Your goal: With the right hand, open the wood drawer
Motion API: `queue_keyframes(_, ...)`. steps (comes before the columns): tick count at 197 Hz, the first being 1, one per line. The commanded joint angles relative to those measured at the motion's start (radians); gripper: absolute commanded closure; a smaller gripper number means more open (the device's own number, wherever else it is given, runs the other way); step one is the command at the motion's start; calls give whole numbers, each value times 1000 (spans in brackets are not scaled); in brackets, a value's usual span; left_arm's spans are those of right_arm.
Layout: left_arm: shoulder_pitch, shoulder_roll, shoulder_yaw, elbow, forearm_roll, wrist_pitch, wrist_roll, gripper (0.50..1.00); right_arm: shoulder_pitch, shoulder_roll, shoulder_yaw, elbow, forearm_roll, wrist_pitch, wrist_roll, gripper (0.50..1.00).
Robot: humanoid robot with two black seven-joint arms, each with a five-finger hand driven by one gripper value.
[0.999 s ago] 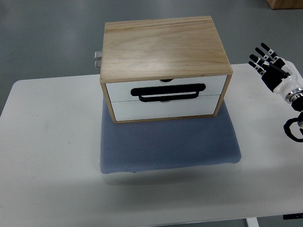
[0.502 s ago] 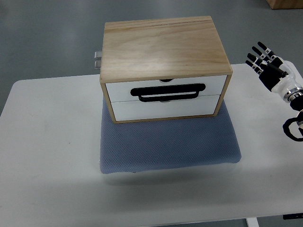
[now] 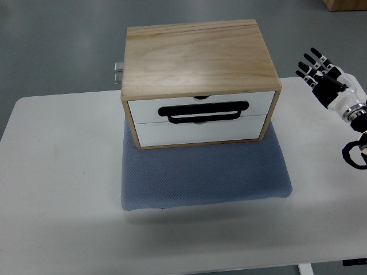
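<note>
The wood drawer box (image 3: 199,80) is set on a blue-grey mat (image 3: 203,175) near the middle-rear of the white table (image 3: 57,189). Two white drawer fronts are seen on its near face, one above the other. Both are shut, flush w/ the frame. Black handles (image 3: 205,111) are stacked at the seam between the two fronts; which bar belongs to which drawer can't be told for sure from this angle. A small metal fitting (image 3: 118,73) is seen sticking out at the box's rear left.

The right hand (image 3: 325,80) is held at the table's right edge, well apart from the box, approx. level w/ its top. The fingers (image 3: 312,62) are spread and straight, pointing away from the robot; nothing is held. The left hand is not seen.

Judged stage: approach only, no contact yet, drawer untouched.

For the step to be done well, the hand should be brought leftward and toward the robot's side, so it is placed in front of the near face, not over the lid. The wrist should be turned so the fingertips can be hooked behind one handle bar, centred on it so the pull isn't skewed. Fingers should be curled only once past the bar. The pull should then be kept straight toward the robot, slow, since the box is only resting on the soft mat and could be dragged along instead of the drawer sliding out.
</note>
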Motion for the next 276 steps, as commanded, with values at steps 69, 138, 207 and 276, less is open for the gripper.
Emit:
queue_keyframes(69, 0, 0, 0, 0, 0, 0, 0, 500, 0, -4, -1, 0, -2, 3, 1, 546)
queue_keyframes(138, 0, 0, 0, 0, 0, 0, 0, 500, 32, -20, -14, 6, -2, 10, -1, 546)
queue_keyframes(207, 0, 0, 0, 0, 0, 0, 0, 500, 43, -99, -70, 46, -3, 9, 8, 546)
queue_keyframes(276, 0, 0, 0, 0, 0, 0, 0, 500, 187, -324, -405, 169, 199, 6, 19, 548)
